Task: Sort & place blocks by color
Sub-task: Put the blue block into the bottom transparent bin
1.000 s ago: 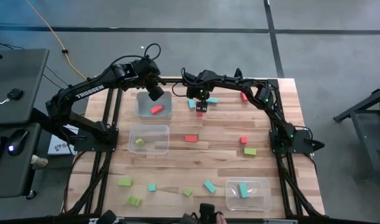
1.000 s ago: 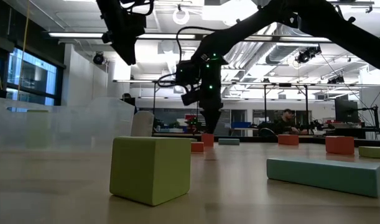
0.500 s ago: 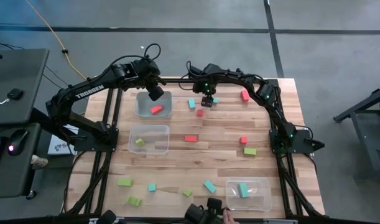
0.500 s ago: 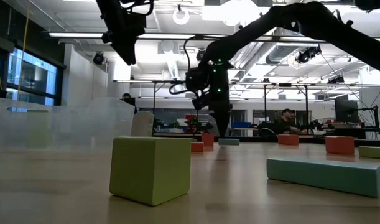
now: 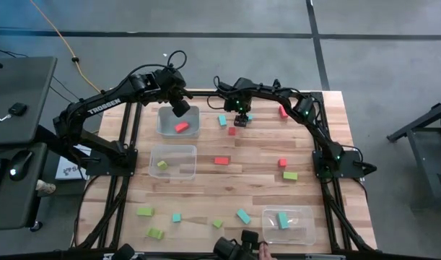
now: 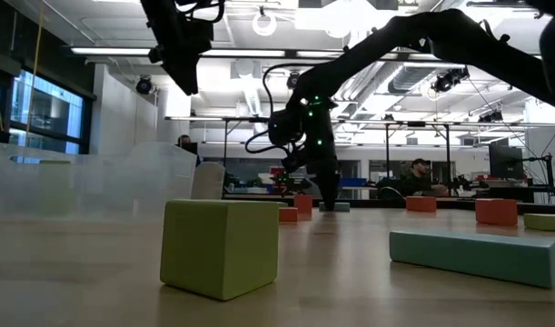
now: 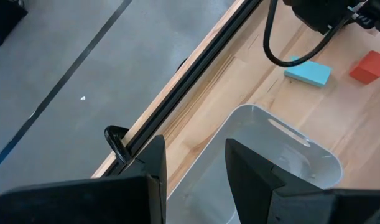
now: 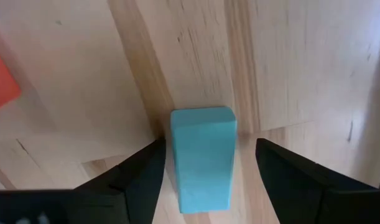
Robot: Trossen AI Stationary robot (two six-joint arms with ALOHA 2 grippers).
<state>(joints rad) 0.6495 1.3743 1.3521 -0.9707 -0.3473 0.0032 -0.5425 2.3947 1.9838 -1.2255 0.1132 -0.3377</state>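
Far-left tub (image 5: pixel 179 123): clear plastic, at the surface's (image 5: pixel 249 189) back-left; one red block (image 5: pixel 181 127) lies inside.
Middle-left tub (image 5: pixel 174 161): clear, just in front of the first; holds a lime green block (image 5: pixel 162 165) near its left wall.
Front-right tub (image 5: pixel 286 224): clear, near the front edge; holds a teal bar (image 5: pixel 282 221).
Loose blocks, left part: two lime green blocks (image 5: pixel 145 212) and a small teal cube (image 5: pixel 176 217) near the front-left (all outside the tubs).
Loose blocks, middle: a red bar (image 5: pixel 221 161) right of the middle-left tub; a teal block (image 5: pixel 222 120) and a small red cube (image 5: pixel 232 131) at the back; a teal bar (image 5: pixel 243 216) and a lime green cube (image 5: pixel 217 224) toward the front.
Loose blocks, right part: a red bar (image 5: pixel 284 111) at the back, a red cube (image 5: pixel 282 163) and a lime green bar (image 5: pixel 290 175) farther forward.
Left gripper (image 5: pixel 180 108): hangs above the back edge of the far-left tub; fingers (image 7: pixel 153 163) partly apart, nothing between them, the tub's rim showing through the gap.
Right gripper (image 5: pixel 240 118): low over the back-middle of the surface; fingers (image 8: pixel 135 173) spread wide on either side of a teal block (image 8: pixel 204 158) that lies flat on the wood, not touching it.
Writing: "TROSSEN" in white along the left arm (image 5: pixel 105 105) (no other text can be read).
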